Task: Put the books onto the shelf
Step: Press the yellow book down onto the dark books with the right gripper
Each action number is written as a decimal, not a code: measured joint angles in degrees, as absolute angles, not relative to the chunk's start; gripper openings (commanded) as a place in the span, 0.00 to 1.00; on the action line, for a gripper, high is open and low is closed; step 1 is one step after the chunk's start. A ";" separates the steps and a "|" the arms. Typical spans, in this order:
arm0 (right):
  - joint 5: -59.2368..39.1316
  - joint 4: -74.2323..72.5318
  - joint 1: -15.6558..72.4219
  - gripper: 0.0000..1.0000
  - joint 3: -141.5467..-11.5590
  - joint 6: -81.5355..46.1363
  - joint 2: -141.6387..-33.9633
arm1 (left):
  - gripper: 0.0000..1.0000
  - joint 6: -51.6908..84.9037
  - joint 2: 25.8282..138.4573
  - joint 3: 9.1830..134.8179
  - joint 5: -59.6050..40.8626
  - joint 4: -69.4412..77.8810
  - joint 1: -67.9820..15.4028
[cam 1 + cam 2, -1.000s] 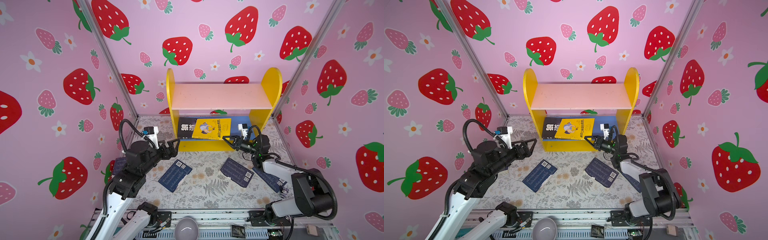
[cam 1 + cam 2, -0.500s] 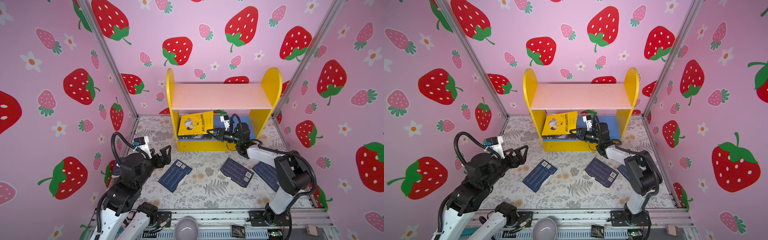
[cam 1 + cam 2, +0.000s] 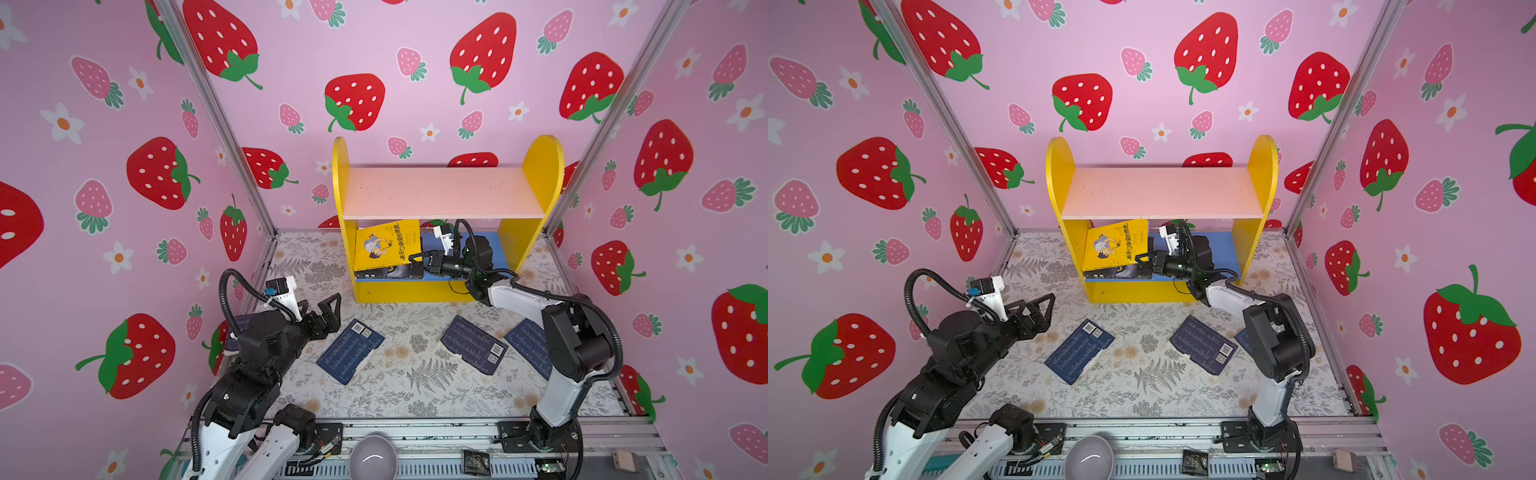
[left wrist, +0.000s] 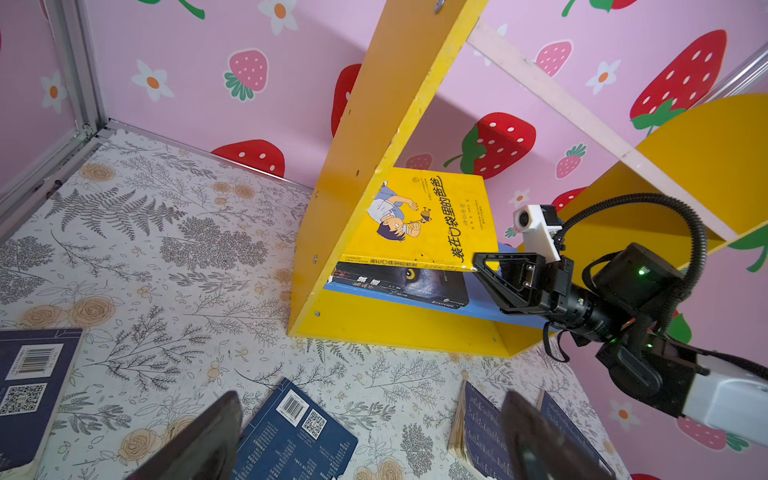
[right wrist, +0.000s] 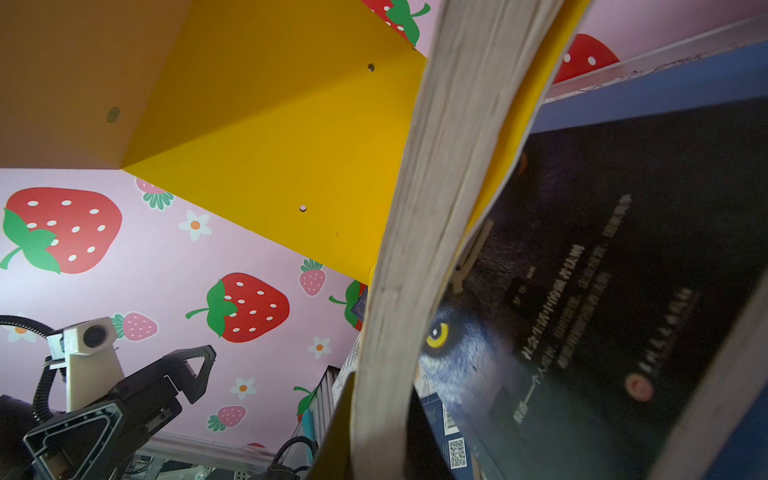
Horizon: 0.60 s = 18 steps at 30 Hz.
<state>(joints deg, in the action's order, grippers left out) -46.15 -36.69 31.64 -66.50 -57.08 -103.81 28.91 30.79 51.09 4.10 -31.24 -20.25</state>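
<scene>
The shelf [image 3: 444, 193] stands at the back wall in both top views. My right gripper [image 3: 417, 259] reaches into its lower tier, shut on a corner of the yellow book [image 3: 384, 245]. That book tilts up against the shelf's left side. In the right wrist view its page edge [image 5: 436, 208] runs between the fingers [image 5: 332, 436]. A dark wolf-cover book [image 4: 403, 282] lies flat on the blue board under it. Four navy books [image 3: 351, 351] [image 3: 473, 349] [image 3: 528, 347] lie on the floor. My left gripper [image 3: 322, 305] hovers open and empty over the floor at the left, near a navy book [image 4: 291, 436].
One navy book [image 4: 29, 382] lies at the far left, partly under my left arm. A grey bowl [image 3: 372, 457] sits on the front rail. Strawberry-print walls close in on three sides. The pink upper board [image 3: 1163, 193] is bare.
My right gripper has carried the yellow book leftward in the lower tier and tipped it from lying across to leaning up. My left arm has pulled back from the shelf toward the front left.
</scene>
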 measured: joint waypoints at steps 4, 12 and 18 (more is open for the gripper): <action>-46.17 -36.71 31.64 0.00 -66.48 -57.10 -103.81 | 0.98 28.93 30.89 51.07 4.10 -31.24 -20.25; -46.28 -36.77 31.64 0.00 -66.46 -57.19 -103.83 | 0.98 28.93 31.66 51.03 4.12 -31.24 -20.23; -46.35 -36.82 31.62 0.00 -66.15 -57.28 -103.83 | 0.99 28.93 31.68 51.00 4.51 -31.24 -20.25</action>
